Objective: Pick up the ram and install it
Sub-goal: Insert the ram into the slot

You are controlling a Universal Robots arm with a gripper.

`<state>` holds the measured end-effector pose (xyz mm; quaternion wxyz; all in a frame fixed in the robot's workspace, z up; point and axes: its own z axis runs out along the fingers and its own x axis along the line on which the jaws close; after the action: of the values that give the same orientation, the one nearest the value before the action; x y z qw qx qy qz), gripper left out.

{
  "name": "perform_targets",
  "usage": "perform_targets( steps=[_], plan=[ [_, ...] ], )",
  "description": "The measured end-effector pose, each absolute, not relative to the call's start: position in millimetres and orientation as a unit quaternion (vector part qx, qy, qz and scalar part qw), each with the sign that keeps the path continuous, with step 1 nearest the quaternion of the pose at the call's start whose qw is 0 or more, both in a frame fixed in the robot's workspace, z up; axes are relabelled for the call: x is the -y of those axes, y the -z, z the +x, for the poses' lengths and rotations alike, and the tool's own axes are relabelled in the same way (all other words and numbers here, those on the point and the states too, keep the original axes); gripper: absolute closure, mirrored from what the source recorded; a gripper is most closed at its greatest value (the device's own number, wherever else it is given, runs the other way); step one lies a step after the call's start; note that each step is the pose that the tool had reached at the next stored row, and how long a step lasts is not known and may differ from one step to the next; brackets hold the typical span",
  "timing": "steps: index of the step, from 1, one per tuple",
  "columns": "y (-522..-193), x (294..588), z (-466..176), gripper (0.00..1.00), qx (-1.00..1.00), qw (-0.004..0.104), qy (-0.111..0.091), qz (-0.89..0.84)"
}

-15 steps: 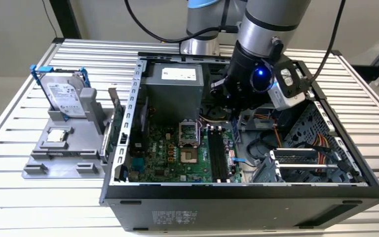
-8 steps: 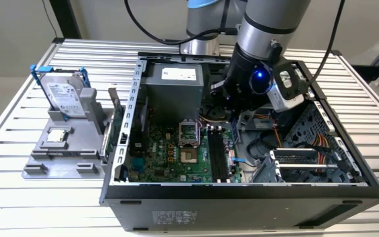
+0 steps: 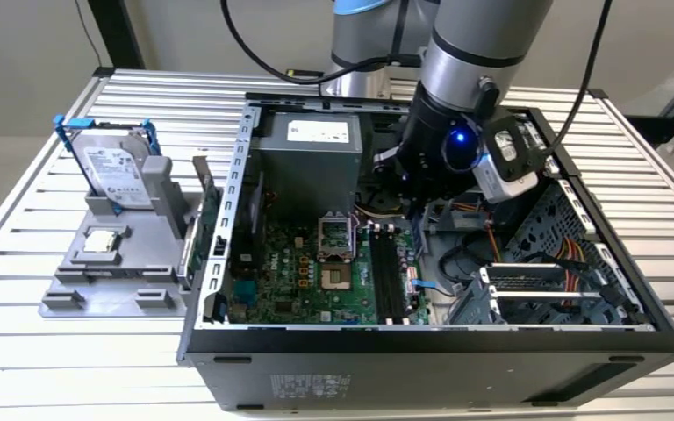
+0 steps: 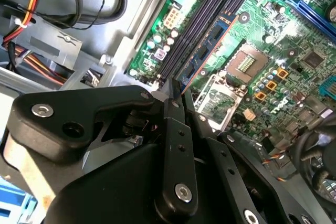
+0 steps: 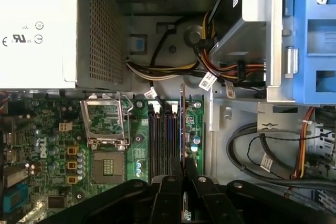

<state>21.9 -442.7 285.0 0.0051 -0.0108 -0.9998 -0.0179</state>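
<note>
The ram (image 4: pixel 209 43) is a thin board with black chips, and my gripper (image 4: pixel 181 98) is shut on one end of it. In the first wrist view the ram (image 5: pixel 182 124) appears edge-on, running out from the gripper (image 5: pixel 182 163) in line with the black memory slots (image 5: pixel 163 140). It hangs just over those slots (image 4: pixel 197 30); I cannot tell whether it touches one. In the exterior view the gripper (image 3: pixel 402 195) is down inside the open computer case, above the far end of the memory slots (image 3: pixel 386 272).
The processor socket (image 5: pixel 107 129) lies beside the slots. The power supply (image 3: pixel 308 162), cable bundles (image 5: pixel 210 74) and the drive cage (image 3: pixel 548 281) crowd the case. Outside it, at the exterior view's left, a grey fixture (image 3: pixel 80 294) carries a hard drive (image 3: pixel 115 167) and a processor chip (image 3: pixel 103 241).
</note>
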Motion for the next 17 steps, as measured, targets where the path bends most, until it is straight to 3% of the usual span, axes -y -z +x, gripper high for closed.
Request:
perform_targets(
  steps=[17],
  plan=[
    [-280.3, 444.9, 21.9, 1.00, 1.000, 0.005, 0.018, -0.011]
  ],
)
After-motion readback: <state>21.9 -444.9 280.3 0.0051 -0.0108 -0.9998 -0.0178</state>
